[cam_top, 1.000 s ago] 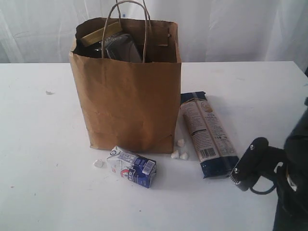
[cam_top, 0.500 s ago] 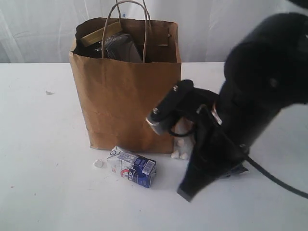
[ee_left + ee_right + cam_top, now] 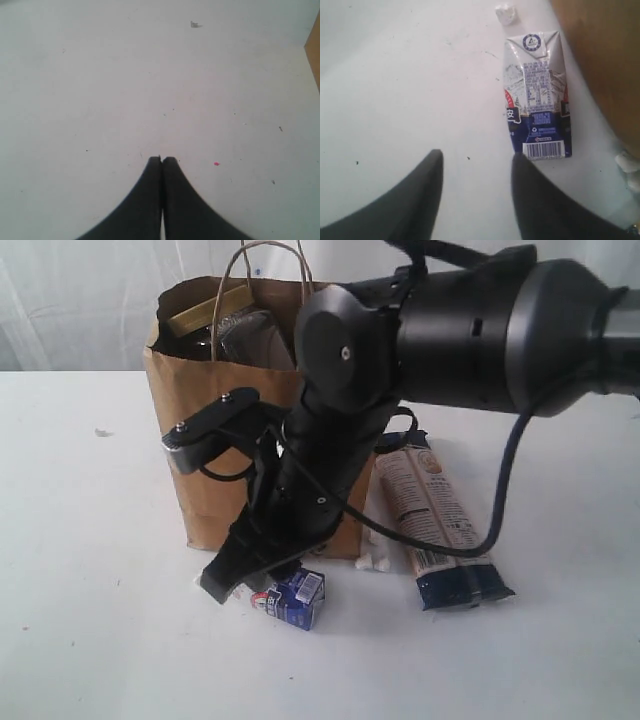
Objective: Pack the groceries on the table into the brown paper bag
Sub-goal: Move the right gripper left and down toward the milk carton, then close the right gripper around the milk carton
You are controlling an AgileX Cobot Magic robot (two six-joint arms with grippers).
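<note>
The brown paper bag (image 3: pixel 200 430) stands upright on the white table (image 3: pixel 80 540). A gold-lidded jar (image 3: pixel 205 310) and a dark plastic-wrapped packet show at its rim. The small white-blue carton (image 3: pixel 297 598) lies in front of the bag, and the long dark-blue noodle packet (image 3: pixel 435 510) lies to its right. My right gripper (image 3: pixel 222 585) hangs low just left of the carton. In the right wrist view it (image 3: pixel 477 155) is open and empty, one finger beside the barcode end of the carton (image 3: pixel 536 110). My left gripper (image 3: pixel 162 159) is shut over bare table.
My right arm (image 3: pixel 450 330) reaches across the front of the bag and hides much of it. White crumbs (image 3: pixel 375 562) lie by the bag's front corner, and another crumb (image 3: pixel 505 14) lies beyond the carton. The bag's wall (image 3: pixel 600 60) stands close beside the carton.
My right arm has swung from the front right across the bag's front to the carton. Its jaws have opened. The left gripper has stayed shut.
</note>
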